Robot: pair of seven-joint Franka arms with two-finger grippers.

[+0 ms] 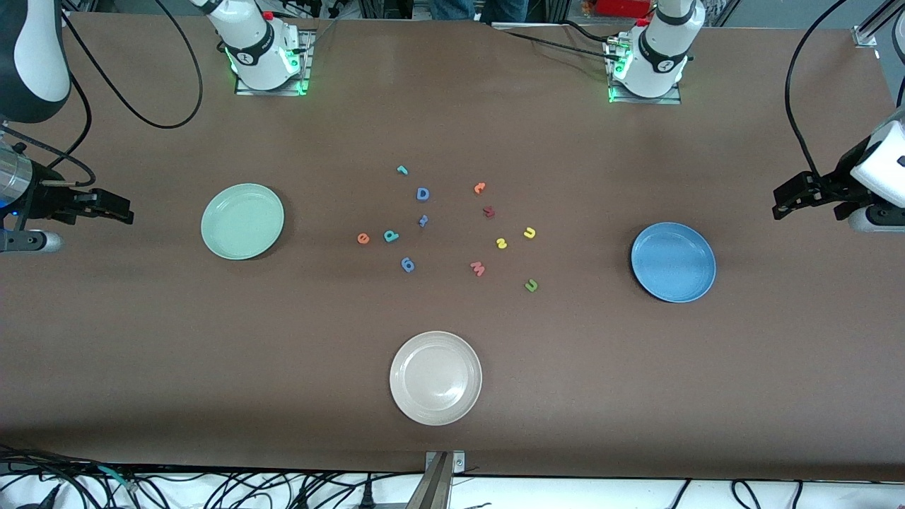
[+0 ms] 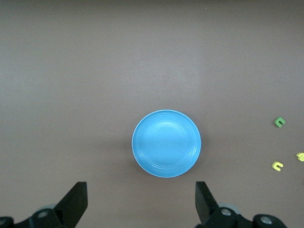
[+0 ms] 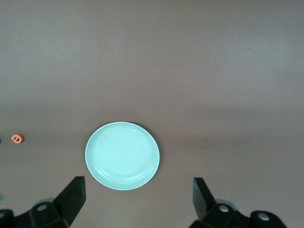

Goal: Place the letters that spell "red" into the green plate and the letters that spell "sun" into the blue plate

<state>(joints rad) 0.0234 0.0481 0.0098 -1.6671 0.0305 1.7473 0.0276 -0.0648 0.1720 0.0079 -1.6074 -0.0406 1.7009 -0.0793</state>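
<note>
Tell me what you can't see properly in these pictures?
- Dark red letter: front view, too small to read.
- Small blue letter: front view, too small to read.
- Right hand: front view, arm cut off by the edge.
- Most letters: outside both wrist views.

A brown worktop [image 1: 452, 106] carries a white plate [image 1: 435, 377], the thing nearest the front camera. Farther from the camera lies a loose cluster of foam letters: a blue capital D [image 1: 422, 194], a small blue letter [image 1: 423, 220], a blue letter [image 1: 407, 264], an orange letter [image 1: 480, 187], a dark red letter [image 1: 488, 211] and a pink "w" [image 1: 478, 268]. Black cables [image 1: 212, 488] trail along the worktop's near edge.
</note>
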